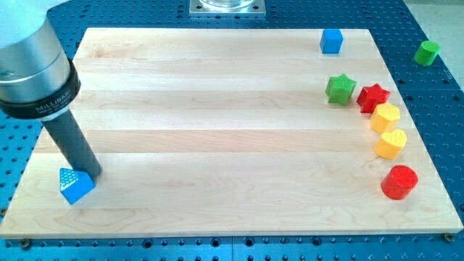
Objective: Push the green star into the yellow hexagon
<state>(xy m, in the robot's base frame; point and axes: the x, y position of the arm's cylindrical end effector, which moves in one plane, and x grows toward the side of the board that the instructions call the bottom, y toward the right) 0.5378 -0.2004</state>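
The green star (340, 88) lies near the board's right side, towards the view's top. The yellow hexagon (386, 117) lies to its lower right, with a red star (373, 97) between them, close to both. My tip (89, 175) is far away at the board's lower left, against the upper right side of a blue triangular block (75, 185).
A yellow heart (390, 143) sits just below the hexagon and a red cylinder (399, 181) below that. A blue cube (331, 40) stands near the board's top edge. A green cylinder (427, 52) lies off the wooden board (217, 109) at the upper right.
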